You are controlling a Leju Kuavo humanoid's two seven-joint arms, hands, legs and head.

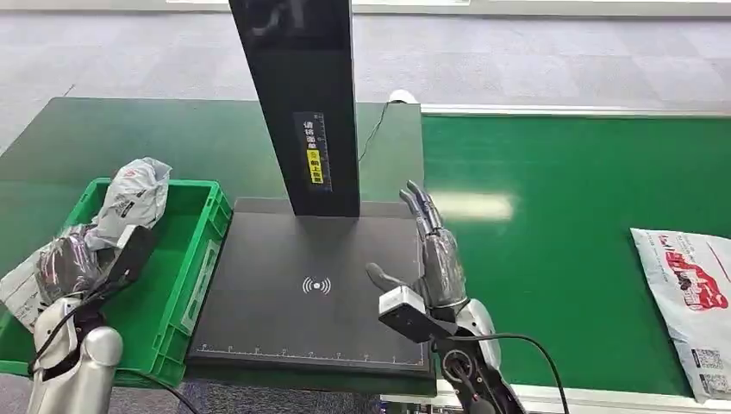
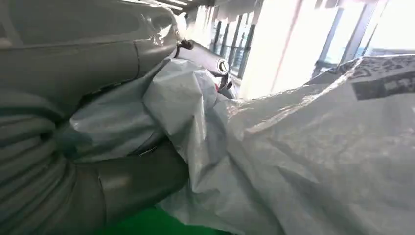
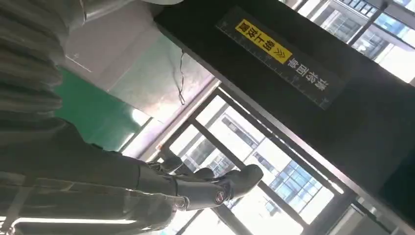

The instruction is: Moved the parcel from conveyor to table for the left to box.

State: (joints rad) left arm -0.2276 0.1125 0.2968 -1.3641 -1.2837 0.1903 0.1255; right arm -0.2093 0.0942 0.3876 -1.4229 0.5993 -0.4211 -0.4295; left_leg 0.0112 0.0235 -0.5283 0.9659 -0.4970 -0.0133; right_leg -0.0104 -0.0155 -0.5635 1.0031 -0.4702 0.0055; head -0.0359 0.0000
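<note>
The left hand [image 1: 69, 267] has its fingers clamped on a grey parcel [image 1: 129, 200] above the green box [image 1: 200, 237], ready to drop. Right of the box, the right hand [image 1: 435, 259] waits, fingers apart and empty.

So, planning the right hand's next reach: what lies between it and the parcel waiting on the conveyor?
Nothing: in the head view only bare green conveyor stretches between the right hand, open over the black scanner pad's edge, and the white parcel.
</note>
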